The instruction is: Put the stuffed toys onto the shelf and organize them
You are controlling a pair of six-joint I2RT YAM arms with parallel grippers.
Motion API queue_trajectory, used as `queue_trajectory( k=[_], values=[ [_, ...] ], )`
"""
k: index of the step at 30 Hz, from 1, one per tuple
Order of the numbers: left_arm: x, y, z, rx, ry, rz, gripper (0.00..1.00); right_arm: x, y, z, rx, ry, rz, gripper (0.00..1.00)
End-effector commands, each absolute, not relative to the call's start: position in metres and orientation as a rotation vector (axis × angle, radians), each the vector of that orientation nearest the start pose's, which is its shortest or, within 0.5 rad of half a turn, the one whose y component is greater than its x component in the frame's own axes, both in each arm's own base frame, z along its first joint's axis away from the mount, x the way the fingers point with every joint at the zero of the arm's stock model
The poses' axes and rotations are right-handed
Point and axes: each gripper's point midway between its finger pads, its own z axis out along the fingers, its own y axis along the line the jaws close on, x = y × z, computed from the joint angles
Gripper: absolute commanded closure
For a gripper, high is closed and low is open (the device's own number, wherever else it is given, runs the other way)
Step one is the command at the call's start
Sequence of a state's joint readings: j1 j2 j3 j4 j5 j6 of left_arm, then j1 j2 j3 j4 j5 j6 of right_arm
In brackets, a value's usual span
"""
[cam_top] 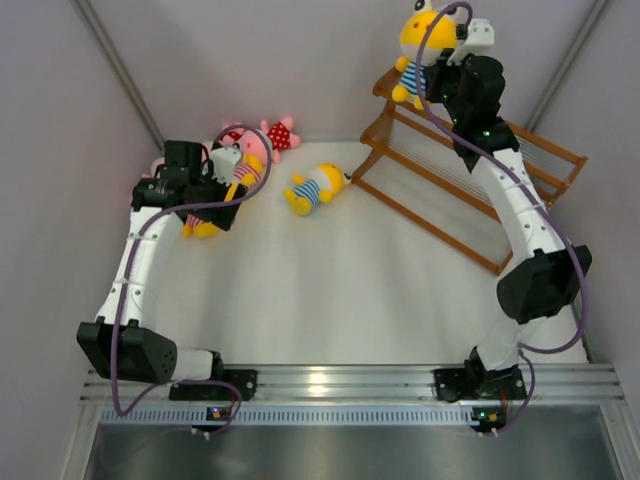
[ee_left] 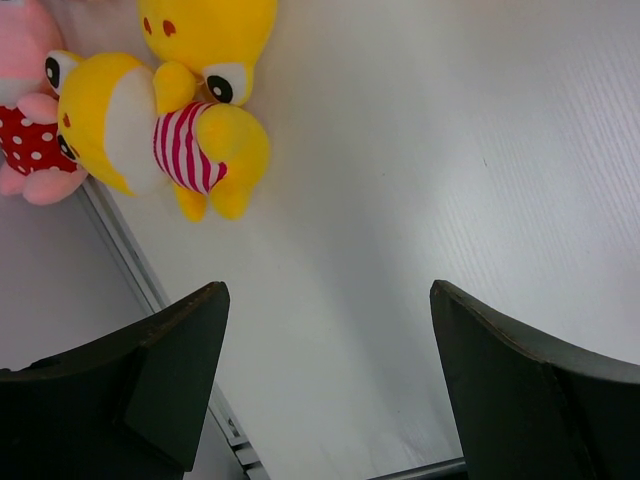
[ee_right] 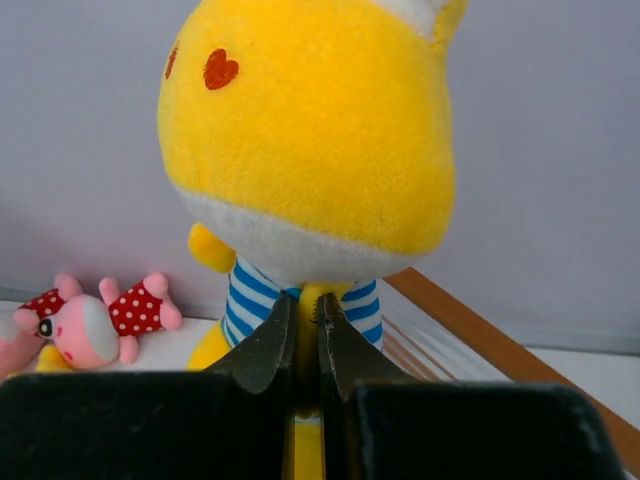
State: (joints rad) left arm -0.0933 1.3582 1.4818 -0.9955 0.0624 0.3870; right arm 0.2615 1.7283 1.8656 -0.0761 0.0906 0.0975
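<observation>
My right gripper (ee_right: pixel 305 310) is shut on a yellow toy in a blue-striped shirt (ee_right: pixel 310 150), pinching a yellow limb, and holds it above the top tier of the brown shelf (cam_top: pixel 470 190), where the toy (cam_top: pixel 417 50) shows at the far end. My left gripper (ee_left: pixel 328 300) is open and empty above the table, near a yellow toy in a pink-striped shirt (ee_left: pixel 190 140) and a pink toy in red dots (ee_left: pixel 30 140). Another blue-striped yellow toy (cam_top: pixel 315 188) lies on the table mid-back. Pink toys (cam_top: pixel 270 135) lie at the back left.
Grey walls close in the table on the left, back and right. A metal rail (cam_top: pixel 350 380) runs along the near edge by the arm bases. The shelf stands diagonally at the back right.
</observation>
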Motion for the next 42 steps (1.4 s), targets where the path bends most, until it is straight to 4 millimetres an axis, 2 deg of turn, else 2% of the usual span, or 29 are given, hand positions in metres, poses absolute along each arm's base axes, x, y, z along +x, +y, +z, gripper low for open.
queue_trajectory(
  k=[1,5,9,14,19,20,23,27,28,29,34,37,42],
  values=[
    [0.337,-0.031,0.237,0.59,2.38,0.016,0.13,0.52,0.113,0.479,0.115,1.471,0.398,1.0],
    [0.339,-0.034,0.234,0.591,2.389,-0.003,0.13,0.527,0.108,0.46,0.215,1.555,0.615,1.0],
    [0.339,-0.035,0.233,0.599,2.389,-0.014,0.13,0.537,0.115,0.438,0.275,1.646,0.707,1.0],
    [0.338,-0.035,0.229,0.602,2.399,-0.015,0.13,0.535,0.117,0.422,0.35,1.716,0.824,1.0],
    [0.338,-0.037,0.226,0.609,2.405,-0.027,0.14,0.536,0.112,0.404,0.426,1.766,0.861,1.0],
    [0.338,-0.037,0.226,0.609,2.404,-0.027,0.14,0.537,0.104,0.402,0.45,1.765,0.856,1.0],
    [0.337,-0.037,0.224,0.615,2.41,-0.031,0.14,0.538,0.095,0.397,0.503,1.762,0.879,0.95],
    [0.336,-0.037,0.222,0.616,2.416,-0.032,0.14,0.539,0.095,0.392,0.53,1.764,0.946,0.9],
    [0.336,-0.037,0.222,0.615,2.416,-0.035,0.14,0.54,0.09,0.392,0.539,1.761,0.945,0.88],
    [0.336,-0.037,0.222,0.615,2.416,-0.035,0.14,0.543,0.076,0.391,0.567,1.751,0.933,0.87],
    [0.336,-0.037,0.219,0.618,2.421,-0.036,0.14,0.55,0.064,0.384,0.608,1.752,0.937,0.87],
    [0.336,-0.037,0.219,0.62,2.422,-0.035,0.14,0.553,0.059,0.381,0.617,1.753,0.926,0.83],
    [0.336,-0.037,0.218,0.623,2.424,-0.037,0.14,0.557,0.053,0.364,0.634,1.789,0.89,0.83]
  ],
)
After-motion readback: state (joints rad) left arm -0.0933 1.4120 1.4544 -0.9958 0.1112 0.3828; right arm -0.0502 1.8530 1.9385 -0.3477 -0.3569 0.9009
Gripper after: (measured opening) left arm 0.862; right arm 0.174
